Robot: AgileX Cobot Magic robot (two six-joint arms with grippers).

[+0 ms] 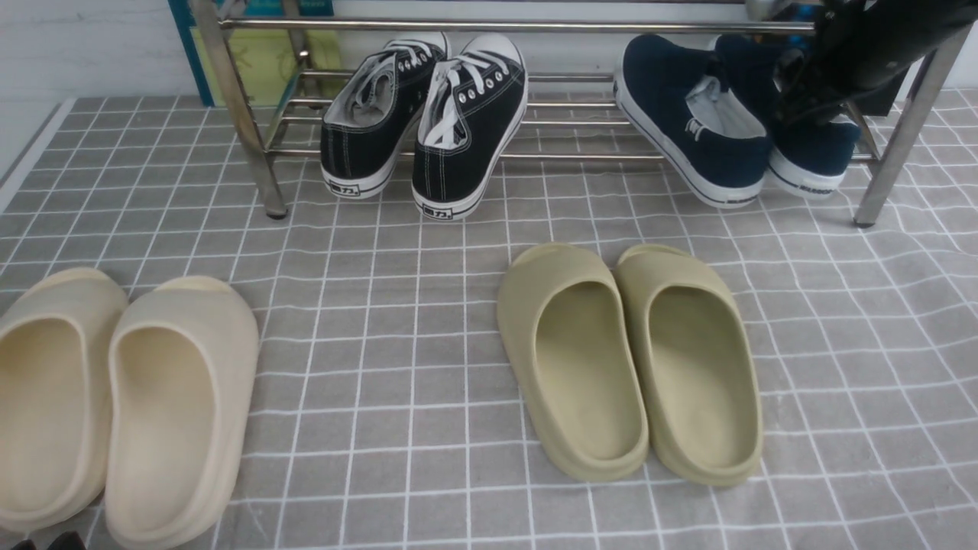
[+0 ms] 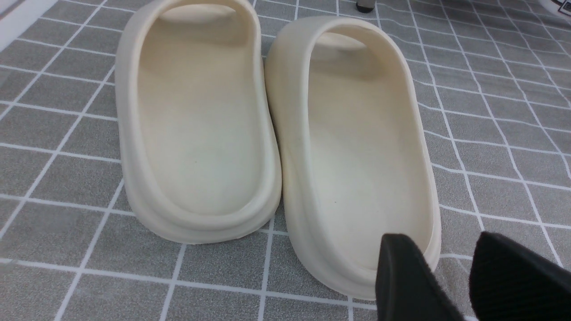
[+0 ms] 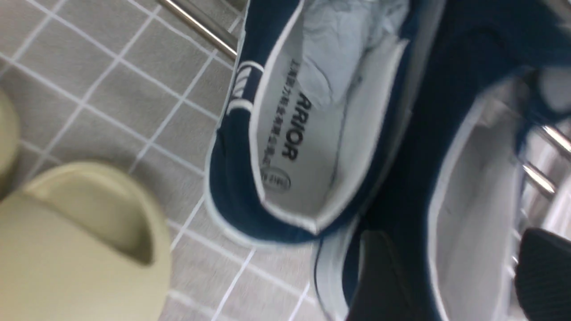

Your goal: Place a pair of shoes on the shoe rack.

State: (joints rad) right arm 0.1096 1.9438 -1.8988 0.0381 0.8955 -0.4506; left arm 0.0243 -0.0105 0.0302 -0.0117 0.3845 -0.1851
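On the rack's [image 1: 565,156] lower bars, right side, sits the outer navy slip-on [image 1: 817,149], between the right gripper's [image 3: 450,272] wide-parted fingers, apparently ungripped; its long axis runs away from the robot; withdrawal likely wants clearance from its collar.

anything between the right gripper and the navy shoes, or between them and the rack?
Nothing visible in the way: the right gripper is open around the outer navy shoe, and both navy shoes already sit on the shoe rack's lower bars.
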